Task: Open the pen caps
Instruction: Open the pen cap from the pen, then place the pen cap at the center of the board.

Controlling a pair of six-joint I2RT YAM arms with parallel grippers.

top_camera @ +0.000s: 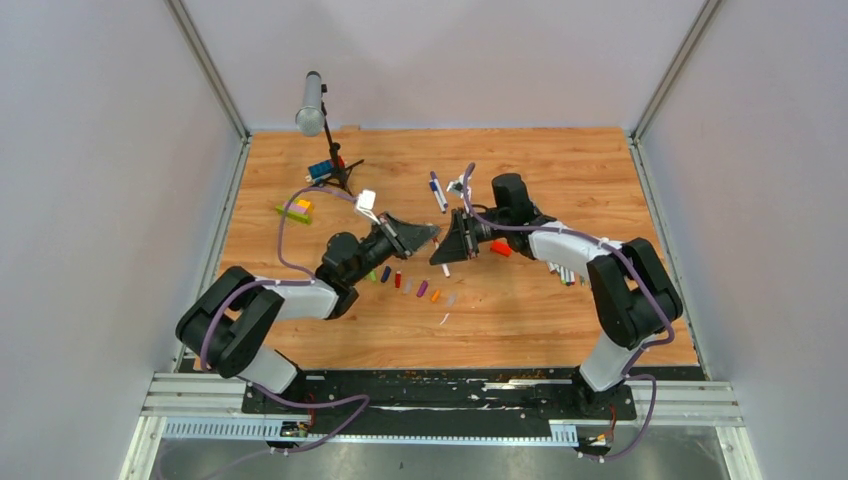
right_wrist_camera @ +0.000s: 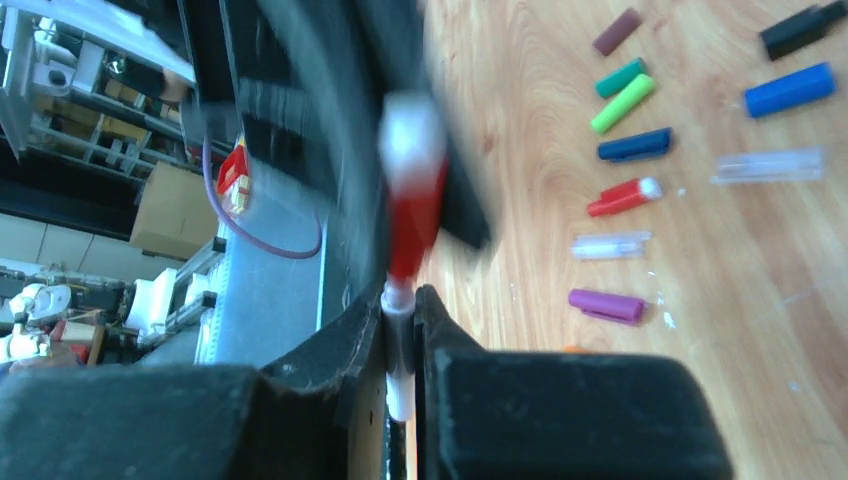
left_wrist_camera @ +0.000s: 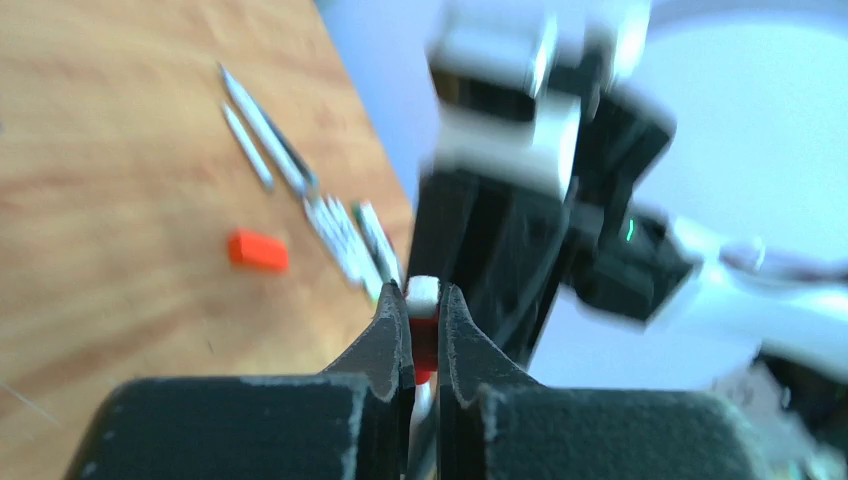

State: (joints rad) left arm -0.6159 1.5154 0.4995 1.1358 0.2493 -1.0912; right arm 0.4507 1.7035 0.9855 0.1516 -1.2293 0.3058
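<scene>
Both arms meet over the middle of the table (top_camera: 560, 170), just to the left of the orange-red block (top_camera: 500, 248), and they hold one pen (right_wrist_camera: 398, 395) between them, above the wood. The left hand (left_wrist_camera: 423, 300) is clamped on the red cap (left_wrist_camera: 425, 340) of this pen; its two fingers (left_wrist_camera: 392, 335) press the cap from both sides and only a narrow gap is between them. The right hand (right_wrist_camera: 400, 295) is clamped on the white barrel of the same pen, and the red cap comes out beyond its fingertips. In the right wrist view the cap seems to sit on the barrel, with no gap between them, but this part is blurred, so I cannot tell it for sure. The loose caps (top_camera: 422, 288) lie in a curved row on the table, to the left of the block and nearer to the arm bases; among them are green, dark blue, red, purple, orange and clear ones. A bundle of pens (top_camera: 562, 272) lies to the right of the block, a little nearer to the bases. Another pair of pens (top_camera: 437, 192) lies beyond the block, to its left.
</scene>
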